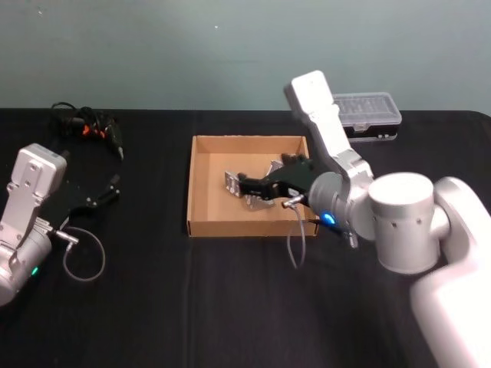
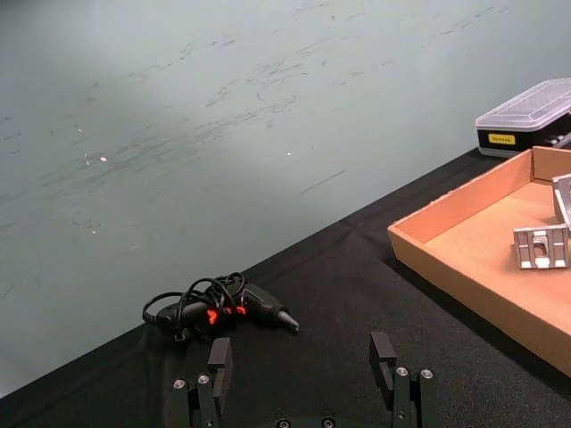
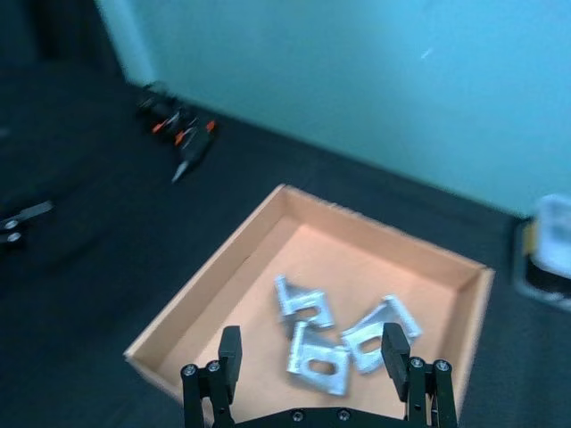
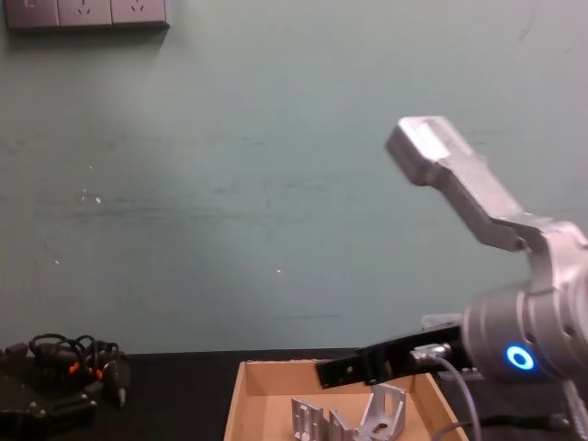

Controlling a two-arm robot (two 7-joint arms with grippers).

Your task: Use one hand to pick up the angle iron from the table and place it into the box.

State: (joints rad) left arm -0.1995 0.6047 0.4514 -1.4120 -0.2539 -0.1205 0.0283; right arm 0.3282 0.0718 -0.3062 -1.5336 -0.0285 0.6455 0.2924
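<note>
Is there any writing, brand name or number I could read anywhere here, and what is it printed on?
Yellow label on the clear-lidded plastic case: there is dark print on it, too small to read.
Wall sockets high on the wall: no readable marking.
Cardboard box, angle irons, and both arms: no text visible.
So nothing here can be quoted as legible.

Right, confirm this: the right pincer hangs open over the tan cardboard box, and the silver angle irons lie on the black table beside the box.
One thing is wrong. The silver metal angle irons lie inside the shallow tan cardboard box, not beside it on the black table, as the right wrist view shows. The rest holds: the right pincer hangs open over that box.
</note>
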